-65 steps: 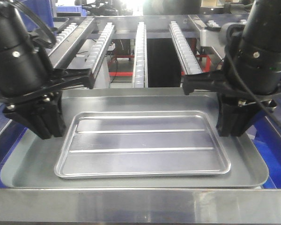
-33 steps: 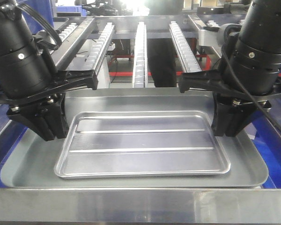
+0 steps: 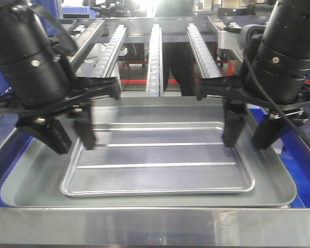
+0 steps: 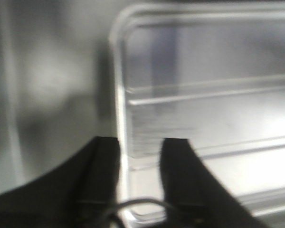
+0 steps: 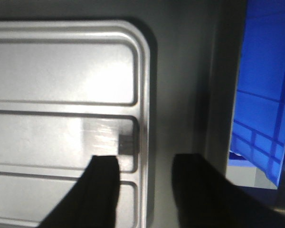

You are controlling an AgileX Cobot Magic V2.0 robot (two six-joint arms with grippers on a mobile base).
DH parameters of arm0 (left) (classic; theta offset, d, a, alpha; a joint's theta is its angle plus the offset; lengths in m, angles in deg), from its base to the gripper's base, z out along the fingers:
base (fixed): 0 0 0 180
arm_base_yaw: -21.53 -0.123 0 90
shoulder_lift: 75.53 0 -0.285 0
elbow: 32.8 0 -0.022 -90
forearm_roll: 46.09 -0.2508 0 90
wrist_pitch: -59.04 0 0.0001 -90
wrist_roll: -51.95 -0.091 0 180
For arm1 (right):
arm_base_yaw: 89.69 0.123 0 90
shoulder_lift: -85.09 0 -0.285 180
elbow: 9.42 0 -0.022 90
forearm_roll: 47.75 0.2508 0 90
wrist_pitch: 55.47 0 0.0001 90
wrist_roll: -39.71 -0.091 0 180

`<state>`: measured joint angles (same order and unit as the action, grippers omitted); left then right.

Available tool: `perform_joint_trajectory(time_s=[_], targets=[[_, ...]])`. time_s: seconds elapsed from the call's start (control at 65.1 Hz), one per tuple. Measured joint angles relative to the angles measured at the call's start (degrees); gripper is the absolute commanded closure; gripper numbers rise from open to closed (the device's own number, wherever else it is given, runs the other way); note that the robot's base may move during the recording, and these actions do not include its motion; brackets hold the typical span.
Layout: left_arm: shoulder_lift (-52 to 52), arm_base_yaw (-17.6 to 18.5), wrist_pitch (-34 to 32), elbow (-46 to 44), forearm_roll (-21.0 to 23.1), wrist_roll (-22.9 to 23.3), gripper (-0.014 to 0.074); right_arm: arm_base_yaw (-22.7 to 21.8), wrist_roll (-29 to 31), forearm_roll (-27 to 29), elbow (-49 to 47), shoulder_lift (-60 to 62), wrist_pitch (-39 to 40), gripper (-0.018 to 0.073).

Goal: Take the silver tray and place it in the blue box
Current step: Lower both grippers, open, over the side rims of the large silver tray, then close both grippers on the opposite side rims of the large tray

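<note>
The shiny, ridged, rectangular silver tray [image 3: 157, 157] lies flat inside a larger dull grey tray [image 3: 26, 186] of metal. The left hand [image 3: 75, 147] and right hand [image 3: 245, 147] have their fingers apart, straddling its short rims. Those rims look thin and slick. If the hands close unevenly, it could tilt, slip, or fall short of the bright-blue plastic box [image 5: 261, 114] beyond the grey tray's right edge.

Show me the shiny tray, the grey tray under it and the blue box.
silver tray [image 3: 157, 155]: front view, floor between its ridges.
grey tray [image 3: 33, 178]: front view, bare floor, left side.
blue box [image 5: 263, 95]: right wrist view, blue ribbed surface.
</note>
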<state>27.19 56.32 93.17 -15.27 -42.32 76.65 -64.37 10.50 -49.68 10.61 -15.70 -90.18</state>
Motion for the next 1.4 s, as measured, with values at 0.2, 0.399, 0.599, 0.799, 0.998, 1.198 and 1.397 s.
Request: perform_joint_trajectory(time_s=[0.2,0.399,0.599,0.799,0.998,1.198,1.397], targets=[[0.21,0.00,0.00,-0.35,1.82,-0.03,0.0371,0.00,0.00,0.03,0.00,-0.57,0.57,0.0094],[0.21,0.00,0.25,-0.35,1.28,-0.03,0.0372,0.00,0.00,0.72,0.00,-2.16,0.71,0.0094],[0.21,0.00,1.90,-0.35,0.12,-0.13,0.0372,0.00,0.00,0.85,-0.03,-2.24,0.51,0.0094],[0.21,0.00,2.00,-0.35,-2.43,1.92,0.0372,0.00,0.00,0.98,-0.13,-2.24,0.37,0.0094],[0.32,0.00,2.04,-0.35,-6.35,6.16,0.0373,0.00,0.00,1.09,-0.13,-2.24,0.52,0.0094],[2.28,0.00,2.25,-0.39,-6.24,6.53,0.0374,0.00,0.49,1.09,-0.13,-2.65,1.11,0.0094],[3.49,0.00,2.25,-0.39,-5.93,6.53,0.0432,0.00,1.86,1.09,-0.13,-2.77,2.78,0.0094]])
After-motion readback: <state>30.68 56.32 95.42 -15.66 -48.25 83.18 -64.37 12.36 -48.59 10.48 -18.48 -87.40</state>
